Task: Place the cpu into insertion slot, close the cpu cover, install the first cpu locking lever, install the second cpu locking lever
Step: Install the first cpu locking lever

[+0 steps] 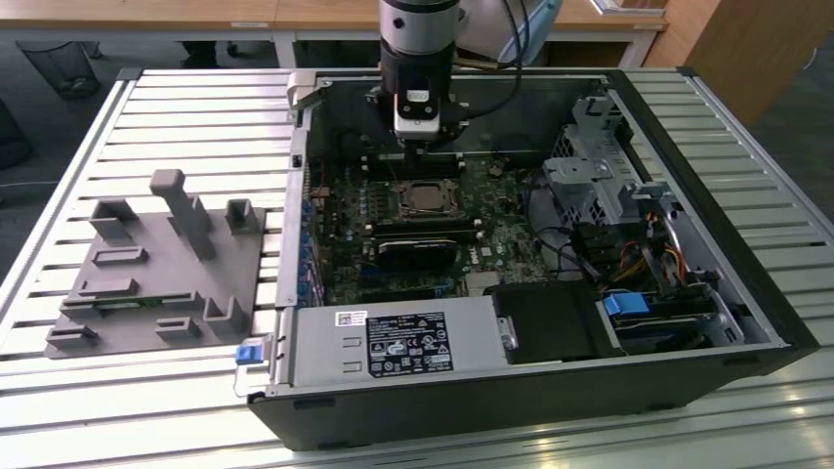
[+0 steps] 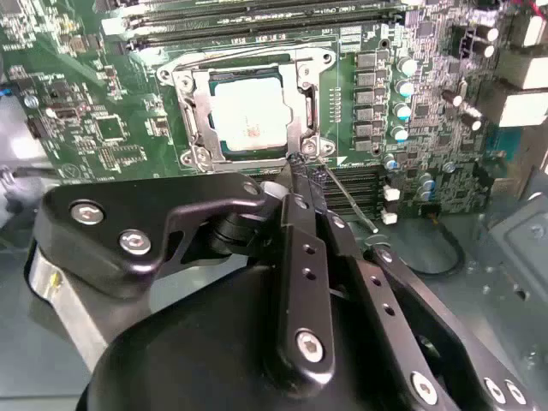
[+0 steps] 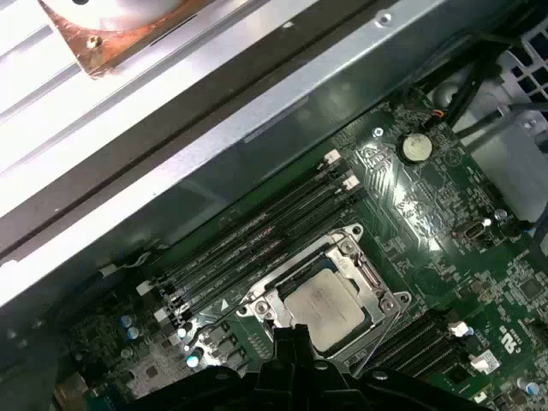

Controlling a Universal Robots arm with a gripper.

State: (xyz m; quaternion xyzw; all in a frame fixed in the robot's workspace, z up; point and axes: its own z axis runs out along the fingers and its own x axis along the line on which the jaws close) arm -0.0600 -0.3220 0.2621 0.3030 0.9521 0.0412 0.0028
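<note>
My gripper [image 2: 298, 171] hangs low inside the open computer case [image 1: 521, 415], and my jaws are drawn together. They pinch nothing between them. The fingertips sit right at one corner of the socket [image 2: 257, 157], touching it or close to touching.

The chip [image 2: 248, 111] lies just beyond my tips, flat in the socket, its pale metal top showing through the window of the cover [image 2: 306, 107]. The cover is already down over it, the frame lying flat round the chip's edges.

What matters here is the thin wire lever [image 2: 347, 197]. It starts at the socket corner next to my tips and runs back alongside my fingers, slanting away from the socket rather than lying along its edge, so I judge it not latched. Its near end is the closest thing to my jaws. A second lever [image 2: 223, 53] runs across the socket's far side, beyond the chip; I cannot tell whether it is hooked down. Past that lie the long black memory slots [image 2: 257, 17].

There is faint marking on the chip's top, washed out by glare. In the exterior view, the metal box well in front of me carries a sticker [image 1: 404, 344] — its print is too small to read.
</note>
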